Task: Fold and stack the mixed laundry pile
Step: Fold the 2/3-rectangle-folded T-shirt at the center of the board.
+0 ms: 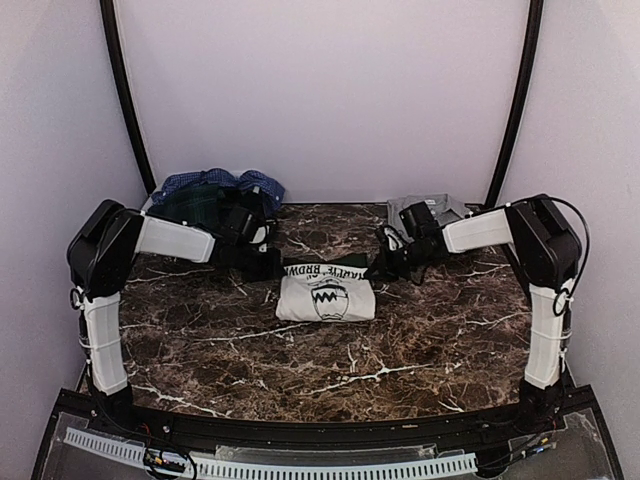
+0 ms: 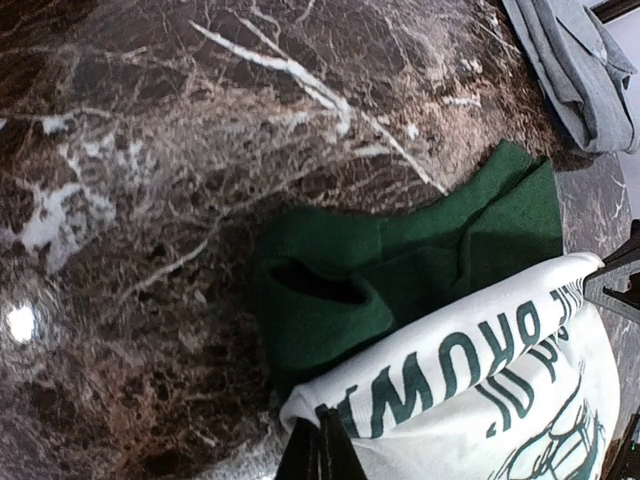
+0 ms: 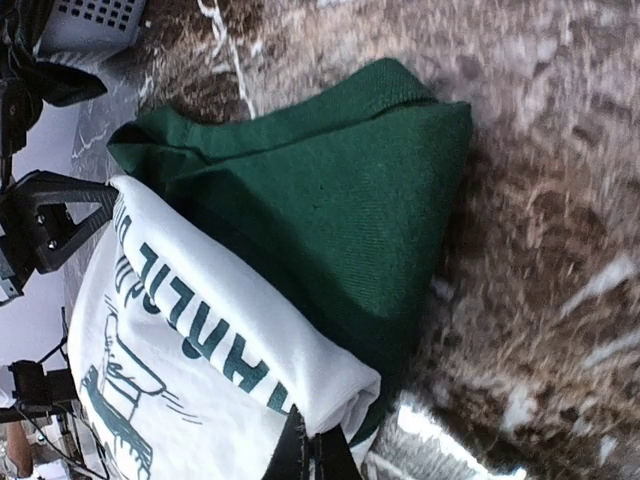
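Left gripper (image 1: pixel 265 265): fingers together, pinched on the far left corner of the white tee (image 1: pixel 326 295), low at the tabletop. Right gripper (image 1: pixel 383 268): fingers likewise together, clamped on the far right corner of the same garment. White tee: folded to a compact rectangle, lying at the centre of the marble table (image 1: pixel 300 370) between the two grippers, green lettering and a printed figure facing up. Dark green sleeves (image 2: pixel 400 260): bunched at the far edge of the tee, spilling from under the white fold onto the marble. Blue checked shirt (image 1: pixel 215 182): heaped at the back left corner, against the wall. Dark green tartan shirt (image 1: pixel 195 205): just in front of the blue one, touching it, partly covered by the left forearm. Grey garment (image 1: pixel 428 210): folded, at the back right, just behind the right wrist and well apart from the tee. Basket (image 3: pixel 90 20): pale slatted plastic, only a corner in the right wrist view, beyond the left gripper. Marble around the tee bare on the near side.
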